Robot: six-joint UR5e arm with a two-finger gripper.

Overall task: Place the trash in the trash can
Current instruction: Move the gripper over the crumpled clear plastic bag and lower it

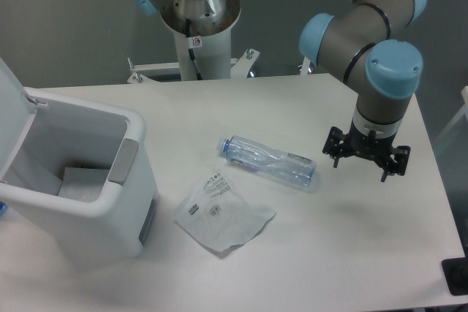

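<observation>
Gripper (368, 164) hangs above the right part of the table, black fingers pointing down, spread apart, nothing between them: jaws released and empty. Tips are clear of the tabletop. Above it a grey wrist with light blue caps, part of the UR5e arm (380, 27) that runs up and out of the top right.

Just left of the gripper, apart from it, the crushed clear plastic bottle (268, 161) lies on its side on the table, bluish cap end pointing left toward the upper left, the other end nearest the gripper. Untouched.

Below and left of the bottle lies the crumpled white wrapper (223, 214), flat on the table, small black print on its upper left part. Near the bottle but not touching it, as far as can be told.

Further left stands the white trash can (95, 213), boxy with rounded corners, grey panel on the side facing the wrapper. Its hinged lid (11, 118) is open, tipped up at the far left. Inside, something pale shows at the bottom; what it is, the bin's own floor or a thing lying there, cannot be told.

White table (351, 253) carries everything. The robot's base column (199, 34) stands behind the table's far edge.
</observation>
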